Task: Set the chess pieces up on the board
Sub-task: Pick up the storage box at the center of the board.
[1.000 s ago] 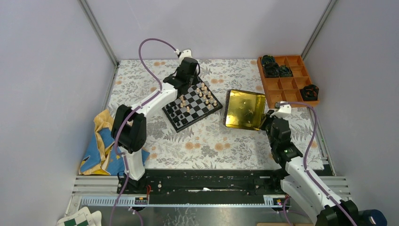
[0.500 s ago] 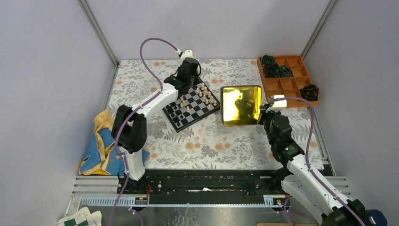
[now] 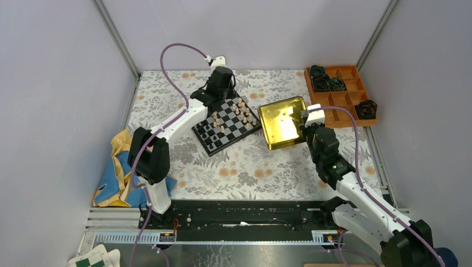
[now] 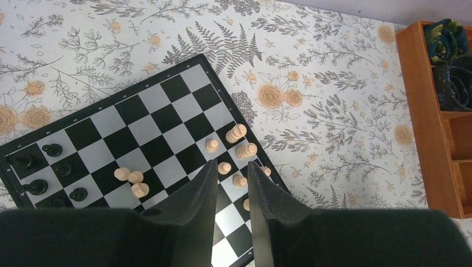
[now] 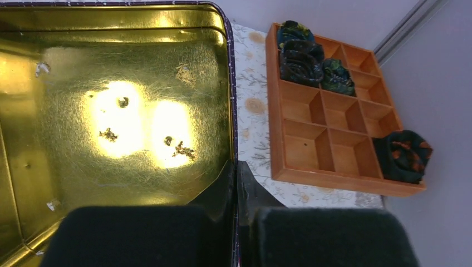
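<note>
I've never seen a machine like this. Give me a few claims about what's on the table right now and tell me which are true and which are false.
1. The right tool is clamped on the rim of the gold tin. True.
2. The tin is full of chess pieces. False: only a few specks lie in it.
3. The tan pieces stand in two neat rows. False: they sit in loose clusters on the board, and some seem tipped over.
4. The black pieces are gathered near one edge of the board. True.
5. Every compartment of the orange tray is filled. False: most are empty, and dark bundles fill only a few.
</note>
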